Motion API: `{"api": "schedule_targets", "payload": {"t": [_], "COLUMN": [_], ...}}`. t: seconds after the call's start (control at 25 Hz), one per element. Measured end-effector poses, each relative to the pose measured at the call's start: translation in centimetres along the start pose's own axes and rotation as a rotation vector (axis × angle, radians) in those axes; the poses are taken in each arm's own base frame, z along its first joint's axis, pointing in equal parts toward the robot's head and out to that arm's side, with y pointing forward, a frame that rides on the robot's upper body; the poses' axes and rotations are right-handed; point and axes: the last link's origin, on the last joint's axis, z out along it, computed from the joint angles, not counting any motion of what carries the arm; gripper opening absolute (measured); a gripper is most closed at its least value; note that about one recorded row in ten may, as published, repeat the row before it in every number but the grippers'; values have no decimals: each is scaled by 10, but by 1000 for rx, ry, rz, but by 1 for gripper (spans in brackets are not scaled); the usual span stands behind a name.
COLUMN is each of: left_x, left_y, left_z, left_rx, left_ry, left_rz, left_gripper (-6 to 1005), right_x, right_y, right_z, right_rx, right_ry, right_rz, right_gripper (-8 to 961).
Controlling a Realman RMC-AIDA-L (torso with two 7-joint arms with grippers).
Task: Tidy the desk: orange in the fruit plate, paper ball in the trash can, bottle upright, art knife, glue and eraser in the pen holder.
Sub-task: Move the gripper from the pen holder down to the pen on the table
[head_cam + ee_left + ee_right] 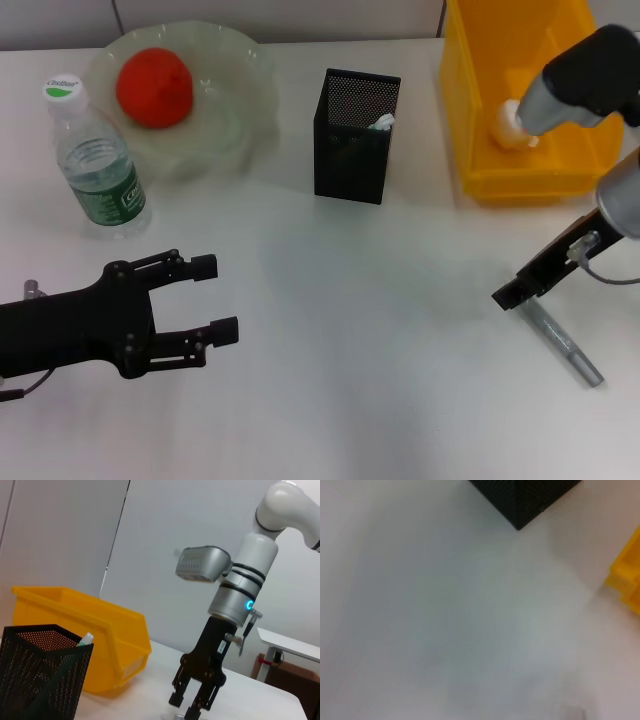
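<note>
The orange (153, 87) sits in the fruit plate (240, 120), the paper ball (508, 125) in the trash can (480, 100), the bottle (95, 160) upright. The right claw (512, 296) hovers over the art knife (560, 345) on the counter (350, 350), the pen holder (355, 135) well apart beyond; the left claw (215, 298) idles released.

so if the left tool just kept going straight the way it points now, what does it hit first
The left tool is open and points across the bare desk toward the robot's right. Nothing lies in that line until the right tool and the grey art knife below it; probably the right tool comes first, though depth is unclear.
</note>
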Motion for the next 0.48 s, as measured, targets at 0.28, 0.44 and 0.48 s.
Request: {"api": "schedule_targets", "payload": {"t": [0.28, 0.44, 0.48], "left_x": [1, 1, 1], "left_y": [-1, -1, -1], "left_z": [1, 1, 1], "left_rx": [-3, -3, -3], "left_ry": [0, 0, 0], "left_rz": [2, -2, -2], "left_gripper": [846, 846, 846], "right_x": [-2, -2, -2], "right_y": [3, 0, 0], "right_z": [12, 16, 16], "right_rx": [18, 42, 45], "right_ry": [25, 43, 46], "right_rz": [-29, -40, -42], "right_gripper": [491, 398, 377]}}
